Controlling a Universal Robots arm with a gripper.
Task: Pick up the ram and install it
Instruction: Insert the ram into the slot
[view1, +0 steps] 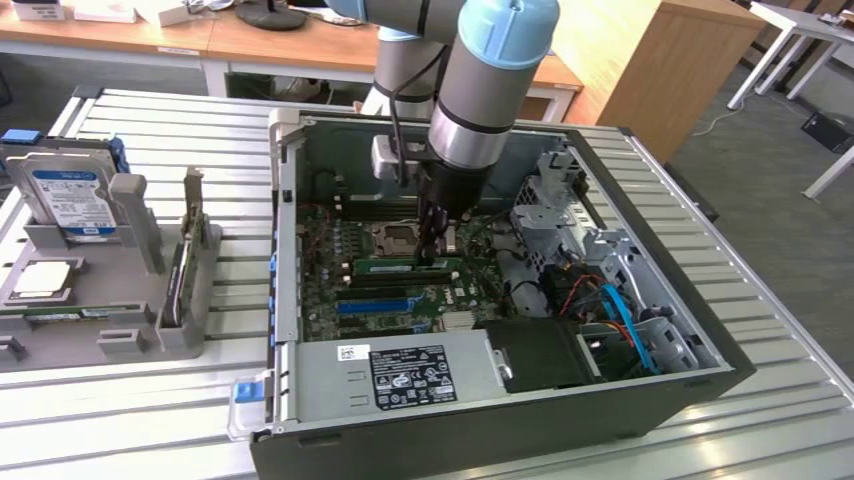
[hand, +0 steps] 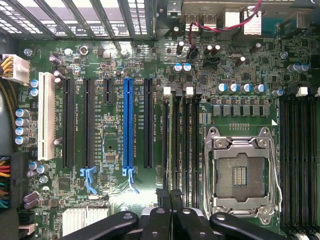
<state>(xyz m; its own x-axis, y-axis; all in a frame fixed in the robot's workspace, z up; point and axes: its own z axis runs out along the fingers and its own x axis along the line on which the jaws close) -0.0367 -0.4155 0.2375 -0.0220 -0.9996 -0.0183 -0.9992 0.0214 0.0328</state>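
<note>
The ram (view1: 398, 267) is a thin green stick with a white label. It stands on edge in a black memory slot of the motherboard (view1: 350, 245), inside the open computer case (view1: 481, 420). My gripper (view1: 434, 258) reaches straight down onto the ram, toward its end at the exterior view's right. In the wrist view the ram (hand: 173, 145) shows edge-on between the black slots beside the empty CPU socket (hand: 240, 172). There my gripper (hand: 170, 196) is shut, its black fingers (hand: 163, 210) closed together on the stick's narrow top edge.
A long blue slot (hand: 128, 125) and black expansion slots lie beside the memory slots. The power supply (view1: 400, 375), drive cage (view1: 561, 200) and coloured cables (view1: 614, 310) crowd the case. A grey holder (view1: 134, 200) at the exterior view's left carries a hard drive (view1: 74, 200) and an upright card (view1: 187, 250).
</note>
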